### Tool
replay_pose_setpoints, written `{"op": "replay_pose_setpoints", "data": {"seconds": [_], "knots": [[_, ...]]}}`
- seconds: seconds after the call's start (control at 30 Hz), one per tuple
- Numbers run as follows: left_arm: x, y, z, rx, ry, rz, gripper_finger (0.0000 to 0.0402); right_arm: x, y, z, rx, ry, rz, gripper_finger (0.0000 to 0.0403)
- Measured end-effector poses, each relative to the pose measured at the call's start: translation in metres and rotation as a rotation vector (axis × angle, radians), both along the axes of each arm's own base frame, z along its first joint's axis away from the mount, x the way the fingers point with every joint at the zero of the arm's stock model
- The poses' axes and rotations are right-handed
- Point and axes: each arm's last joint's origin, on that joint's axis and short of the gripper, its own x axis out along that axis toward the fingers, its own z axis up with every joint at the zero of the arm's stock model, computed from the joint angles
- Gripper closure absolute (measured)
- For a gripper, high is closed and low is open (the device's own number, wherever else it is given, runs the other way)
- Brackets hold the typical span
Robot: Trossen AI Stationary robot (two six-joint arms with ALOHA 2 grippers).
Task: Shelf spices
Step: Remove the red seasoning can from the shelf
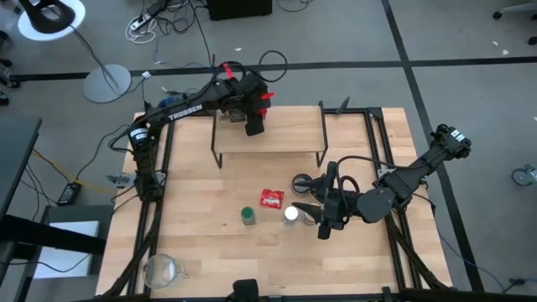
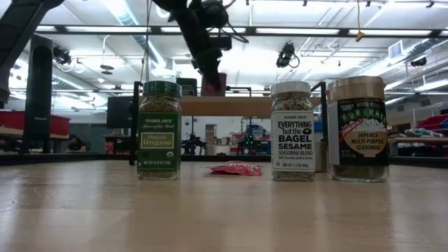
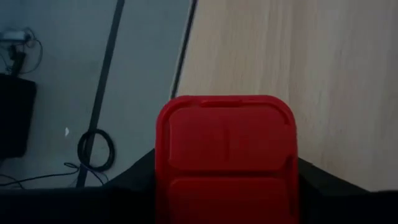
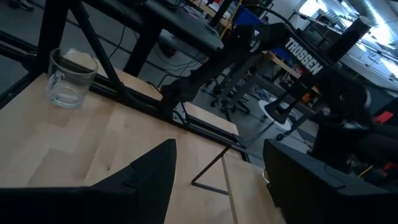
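My left gripper [image 1: 254, 124] is over the left part of the shelf [image 1: 289, 134] and is shut on the red tin [image 3: 227, 143]. The green jar [image 1: 248, 216], the white-capped jar [image 1: 291, 213] and the tan-lidded jar [image 2: 357, 129] stand upright on the table in front of the shelf. My right gripper [image 1: 312, 214] is open, high over the table just right of the white-capped jar; nothing shows between its fingers in the right wrist view. I cannot make out the dark square tin. My left gripper pinches the red tin by its two opposite sides [image 3: 163, 168], one finger on each. The fingers slant down from above onto it. The tin is upright at the shelf's plank top [image 3: 298, 74]; whether its base rests on the plank I cannot tell.
A flat red packet [image 1: 271, 198] lies between the jars and the shelf. A round metal cup sits right of it. A glass mug [image 1: 159, 268] stands at the table's near left corner. The shelf's right half is bare.
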Motion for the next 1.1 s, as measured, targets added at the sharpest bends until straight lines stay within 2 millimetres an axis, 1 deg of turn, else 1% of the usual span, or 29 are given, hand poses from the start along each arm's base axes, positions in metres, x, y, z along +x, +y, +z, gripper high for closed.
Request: {"op": "replay_pose_setpoints", "data": {"seconds": [0.1, 0.23, 0.33, 0.4, 0.43, 0.5, 0.57, 0.7, 0.77, 0.87, 0.97, 1.1], "knots": [[0.002, -0.009, 0.02, 0.013, -0.026, -0.022, 0.0202, 0.0, 0.0, 0.0, 0.0, 0.001, 0.0, 0.0163], [0.004, -0.033, 0.061, 0.023, -0.108, -0.073, 0.0202, 0.0, 0.0, 0.0, 0.001, 0.001, 0.0, 0.0163], [-0.001, -0.061, 0.095, 0.016, -0.164, -0.125, 0.0202, 0.0, 0.0, 0.0, 0.0, 0.001, 0.0, 0.0163], [-0.008, -0.081, 0.116, 0.016, -0.193, -0.149, 0.0202, 0.0, 0.0, 0.0, -0.001, 0.002, 0.0, 0.0163], [-0.013, -0.091, 0.124, 0.017, -0.188, -0.152, 0.0202, 0.0, 0.0, 0.0, -0.006, 0.004, 0.002, 0.0163], [-0.026, -0.109, 0.131, 0.037, -0.167, -0.138, 0.0202, -0.002, 0.002, -0.001, -0.02, 0.011, 0.012, 0.0163], [-0.042, -0.123, 0.132, 0.033, -0.115, -0.107, 0.0202, -0.003, 0.004, -0.001, -0.032, 0.015, 0.02, 0.0163], [-0.076, -0.147, 0.129, -0.067, -0.014, -0.014, 0.0202, -0.005, 0.006, -0.001, -0.053, 0.013, 0.009, 0.0163], [-0.084, -0.16, 0.125, -0.087, -0.02, 0.021, 0.0202, -0.005, 0.006, -0.001, -0.061, 0.015, 0.007, 0.0163], [-0.091, -0.181, 0.116, -0.129, -0.056, 0.014, 0.0202, -0.005, 0.006, 0.0, -0.061, 0.014, 0.006, 0.0163], [-0.093, -0.199, 0.094, -0.17, -0.035, 0.009, 0.0202, -0.005, 0.006, 0.0, -0.061, 0.014, 0.006, 0.0163], [-0.088, -0.215, 0.046, -0.211, 0.075, 0.041, 0.0202, -0.005, 0.007, 0.0, -0.06, 0.012, 0.007, 0.0163]]}}
